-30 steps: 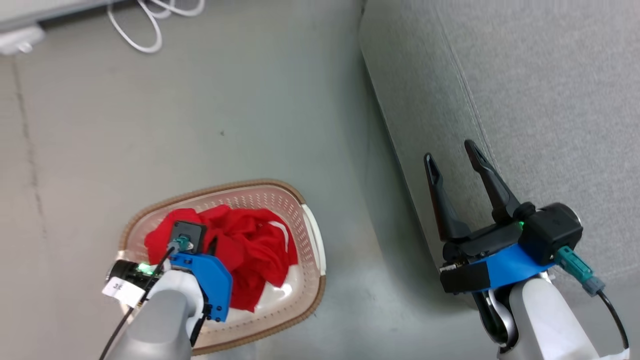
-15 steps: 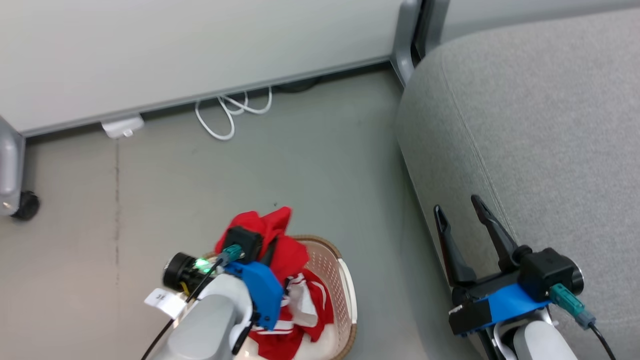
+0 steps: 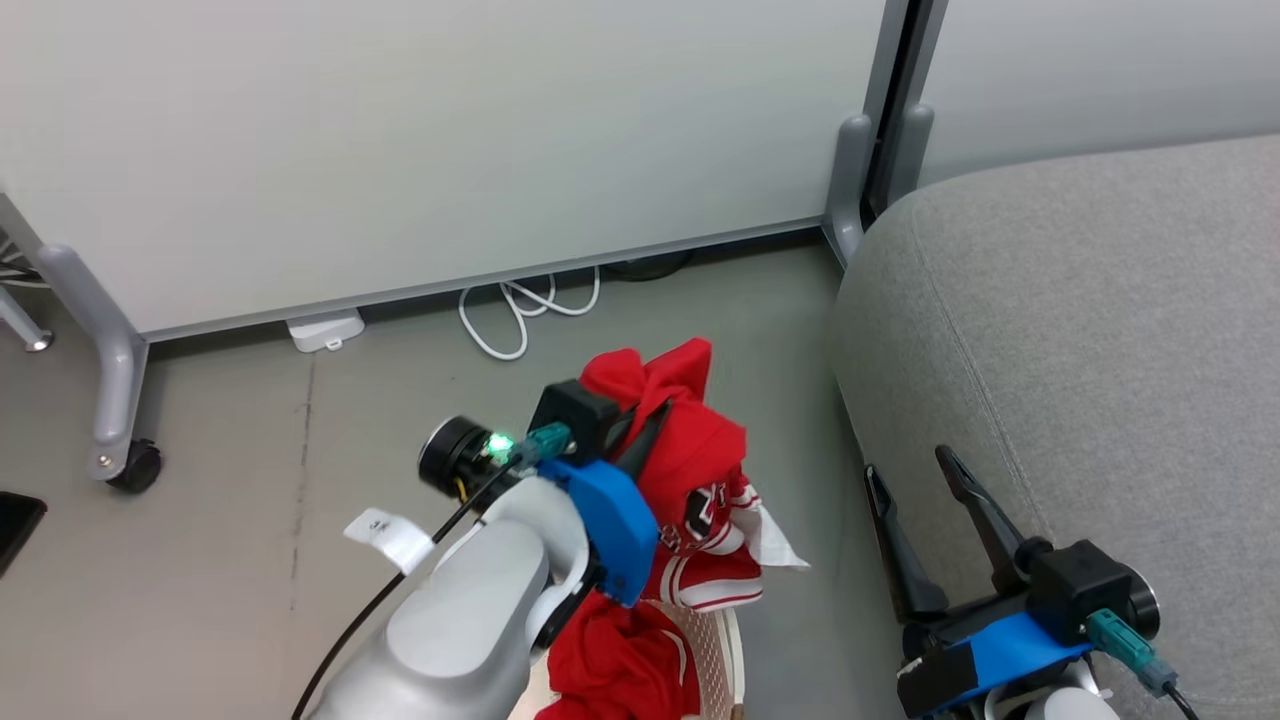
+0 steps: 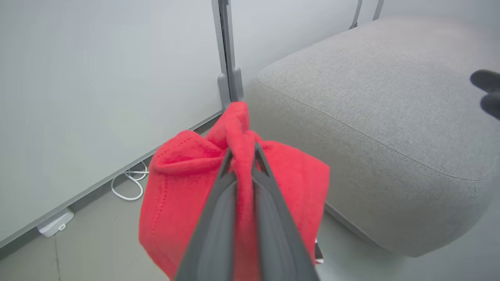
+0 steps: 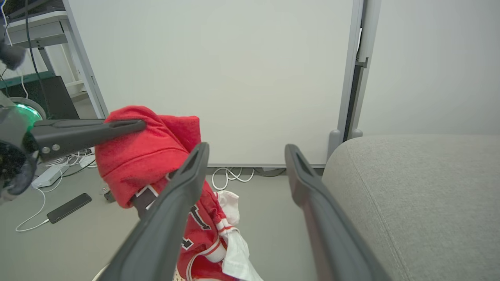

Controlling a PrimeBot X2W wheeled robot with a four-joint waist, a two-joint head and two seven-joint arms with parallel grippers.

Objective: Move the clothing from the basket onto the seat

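Nearest, right claw [image 3: 907, 465]: fingers spread wide with nothing between them, hanging just beside the front edge of the seat.
left claw [image 4: 243, 152]: pinched tight on a bunched fold at the top of the jersey, with a tuft of cloth poking out past the tips.
shorts [image 3: 620, 670]: crumpled in the basket, below the jersey.
basket [image 3: 733, 655]: on the floor, near the seat with a strip of floor between them.
jersey [image 3: 700, 470]: in the air above the basket, drooping from the one pinch, numerals and white-red trim hanging lowest; I cannot tell whether the hem is clear of the basket.
seat [image 3: 1100, 330]: to the right of the jersey and apart from it.
handling: probably light, limp and unbreakable; it will likely swing, trail and snag on the rim.
where to hold: a thick gathered fold, as here; a thin single layer might slip.
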